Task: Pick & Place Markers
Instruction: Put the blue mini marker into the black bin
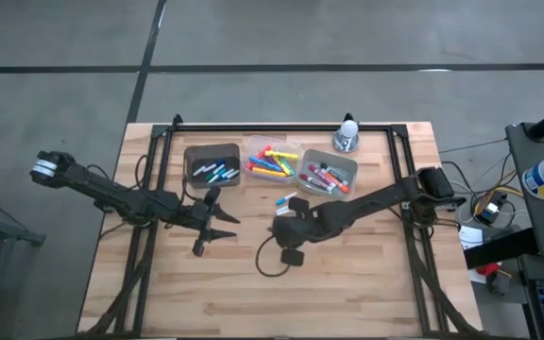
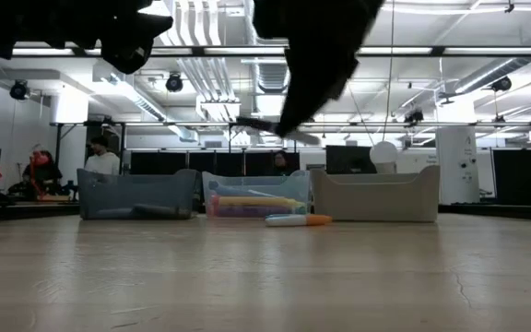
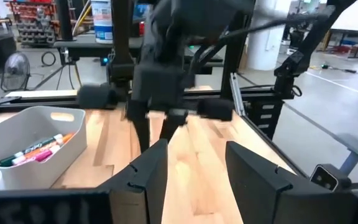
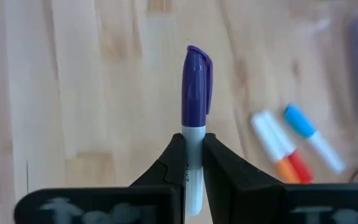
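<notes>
Holding a white-bodied marker with a purple cap (image 4: 195, 118), my right gripper (image 4: 192, 163) has its two dark fingers clamped on the white barrel, the cap standing out past the fingertips over the pale wooden table (image 1: 348, 283). From above I see that gripper (image 1: 286, 225) just in front of the clear middle bin (image 1: 272, 162), which holds yellow, orange and pink markers (image 1: 270, 161). Between that bin and the gripper a few loose markers (image 1: 289, 199) lie on the wood; my right wrist camera shows them as a blue-capped one (image 4: 312, 137) and two white ones with an orange and a red end (image 4: 281, 149), side by side and touching. A dark grey bin (image 1: 212, 163) beside the clear bin carries blue and green-capped markers (image 1: 213, 173), and on the clear bin's other side a light grey bin (image 1: 326, 174) carries red and pink-capped ones (image 1: 327, 178).

My left gripper (image 1: 217, 225) hovers in front of the dark grey bin, its fingers (image 3: 148, 177) spread apart with nothing between them, pointed toward the right arm.
</notes>
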### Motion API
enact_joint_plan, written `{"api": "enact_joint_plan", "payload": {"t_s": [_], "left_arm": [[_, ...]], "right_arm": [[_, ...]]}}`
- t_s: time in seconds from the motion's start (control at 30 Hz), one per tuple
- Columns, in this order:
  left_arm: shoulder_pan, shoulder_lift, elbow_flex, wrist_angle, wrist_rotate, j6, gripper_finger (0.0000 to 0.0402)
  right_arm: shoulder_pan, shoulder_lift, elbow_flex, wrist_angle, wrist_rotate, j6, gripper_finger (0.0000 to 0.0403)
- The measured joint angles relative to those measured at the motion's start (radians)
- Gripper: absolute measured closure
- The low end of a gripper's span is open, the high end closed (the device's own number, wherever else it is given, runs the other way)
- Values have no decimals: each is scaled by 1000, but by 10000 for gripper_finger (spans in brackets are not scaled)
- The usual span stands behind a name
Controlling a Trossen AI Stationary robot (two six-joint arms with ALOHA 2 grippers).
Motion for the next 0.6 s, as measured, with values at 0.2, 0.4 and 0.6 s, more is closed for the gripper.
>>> {"api": "enact_joint_plan", "payload": {"t_s": [0.2, 0.4, 0.6], "left_arm": [[0, 1, 0, -13, -49, 12, 246], [0, 4, 0, -29, -84, 12, 246], [0, 34, 0, -16, -86, 13, 246]], "right_arm": [[26, 0, 86, 6, 74, -63, 378], [44, -1, 147, 25, 133, -111, 379], [43, -2, 188, 76, 172, -168, 379]]}}
